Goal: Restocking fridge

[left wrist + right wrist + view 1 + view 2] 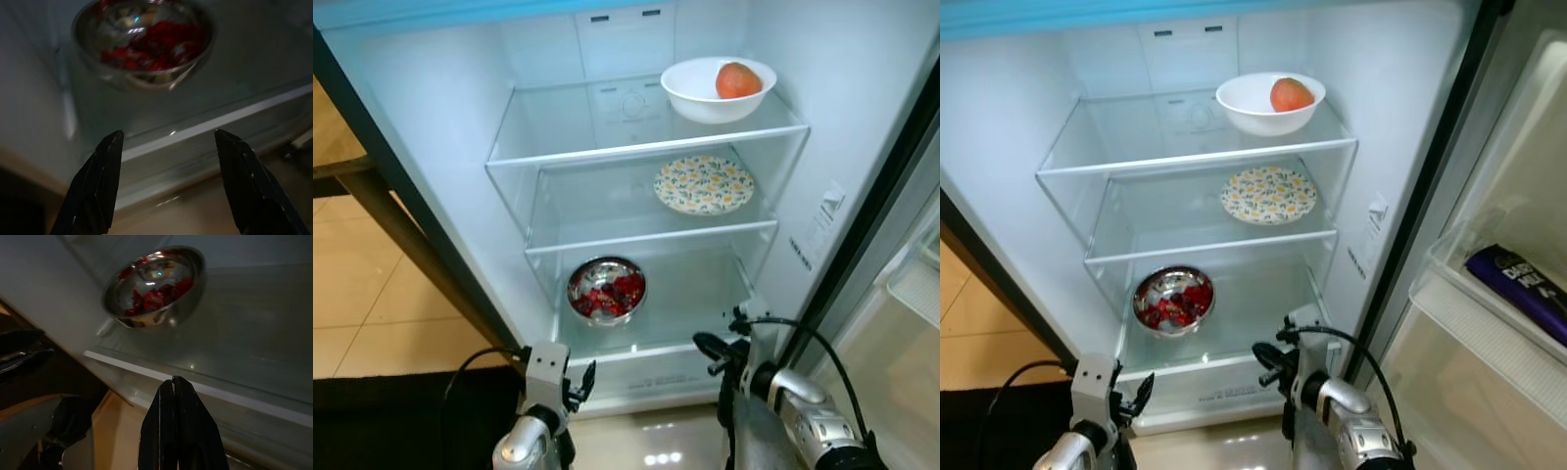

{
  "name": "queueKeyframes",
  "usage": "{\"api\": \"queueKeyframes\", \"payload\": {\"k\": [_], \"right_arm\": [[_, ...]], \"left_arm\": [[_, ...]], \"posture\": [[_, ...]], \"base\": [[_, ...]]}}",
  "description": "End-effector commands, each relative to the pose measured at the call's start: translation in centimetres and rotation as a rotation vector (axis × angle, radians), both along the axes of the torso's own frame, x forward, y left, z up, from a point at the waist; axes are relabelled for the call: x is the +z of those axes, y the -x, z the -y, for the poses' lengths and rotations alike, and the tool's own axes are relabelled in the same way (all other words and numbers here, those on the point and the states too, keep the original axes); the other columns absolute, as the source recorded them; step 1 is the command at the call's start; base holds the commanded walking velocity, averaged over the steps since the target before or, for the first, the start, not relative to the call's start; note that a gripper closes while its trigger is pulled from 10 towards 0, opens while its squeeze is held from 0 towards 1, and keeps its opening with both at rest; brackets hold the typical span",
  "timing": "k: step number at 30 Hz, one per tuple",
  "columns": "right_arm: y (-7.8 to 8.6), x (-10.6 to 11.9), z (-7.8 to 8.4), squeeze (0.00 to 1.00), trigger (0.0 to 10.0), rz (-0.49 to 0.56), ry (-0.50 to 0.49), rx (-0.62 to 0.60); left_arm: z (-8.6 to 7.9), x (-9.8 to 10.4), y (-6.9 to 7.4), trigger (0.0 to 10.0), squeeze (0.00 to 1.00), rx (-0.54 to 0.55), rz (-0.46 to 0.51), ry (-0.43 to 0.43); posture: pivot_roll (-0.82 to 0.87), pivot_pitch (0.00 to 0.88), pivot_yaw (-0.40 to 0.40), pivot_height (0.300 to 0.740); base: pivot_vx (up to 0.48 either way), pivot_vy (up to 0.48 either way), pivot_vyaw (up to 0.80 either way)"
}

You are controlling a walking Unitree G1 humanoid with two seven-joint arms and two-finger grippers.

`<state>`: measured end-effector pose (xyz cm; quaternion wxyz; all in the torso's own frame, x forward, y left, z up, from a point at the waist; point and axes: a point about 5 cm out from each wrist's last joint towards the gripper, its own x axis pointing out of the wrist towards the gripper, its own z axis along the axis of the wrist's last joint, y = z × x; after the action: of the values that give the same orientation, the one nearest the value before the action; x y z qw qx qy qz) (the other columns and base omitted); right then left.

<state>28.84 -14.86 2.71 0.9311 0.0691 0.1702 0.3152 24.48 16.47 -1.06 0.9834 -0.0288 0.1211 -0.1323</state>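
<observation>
Steel bowl w/ red bits sits on bottom fridge shelf; prob. light, rigid, slick, so grip at rim. Left end effector spread, right end effector pressed together, both empty, just below shelf edge.

Bright fridge interior, dim wrist views

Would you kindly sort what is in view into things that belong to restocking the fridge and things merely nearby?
Belongs to the job:
- white bowl holding a fruit, top shelf
- floral plate, middle shelf
- steel bowl of red food, bottom shelf
- left claw, open
- right claw, shut

Just nearby:
- dark packet in the door tray
- wooden furniture
</observation>
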Motion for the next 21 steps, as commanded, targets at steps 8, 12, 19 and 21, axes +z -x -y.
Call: {"api": "queueKeyframes", "payload": {"k": [8,12,19,21], "right_arm": [[0.1,-0.7,0.2,0.0,10.0,-0.017,-0.004,-0.024],[0.3,-1.1,0.4,0.0,10.0,-0.033,0.001,-0.031],[0.8,-2.1,0.8,0.0,10.0,-0.069,0.009,-0.051],[0.9,-2.2,0.9,0.0,10.0,-0.076,0.007,-0.059]], "left_arm": [[0.8,-1.2,1.3,10.0,0.0,-0.04,-0.077,0.158],[0.7,-1.7,1.6,10.0,0.0,-0.027,-0.125,0.191],[0.6,-2.4,2.1,10.0,0.0,-0.051,-0.182,0.239],[0.7,-2.4,2.3,10.0,0.0,-0.062,-0.185,0.244]], "posture": [[-0.07,0.026,0.047,0.526],[-0.07,0.019,0.047,0.54],[-0.08,0.009,0.048,0.569],[-0.08,0.006,0.047,0.574]], "base": [[0.0,0.0,0.0],[0.0,0.0,0.0],[0.0,0.0,0.0],[0.0,0.0,0.0]]}}
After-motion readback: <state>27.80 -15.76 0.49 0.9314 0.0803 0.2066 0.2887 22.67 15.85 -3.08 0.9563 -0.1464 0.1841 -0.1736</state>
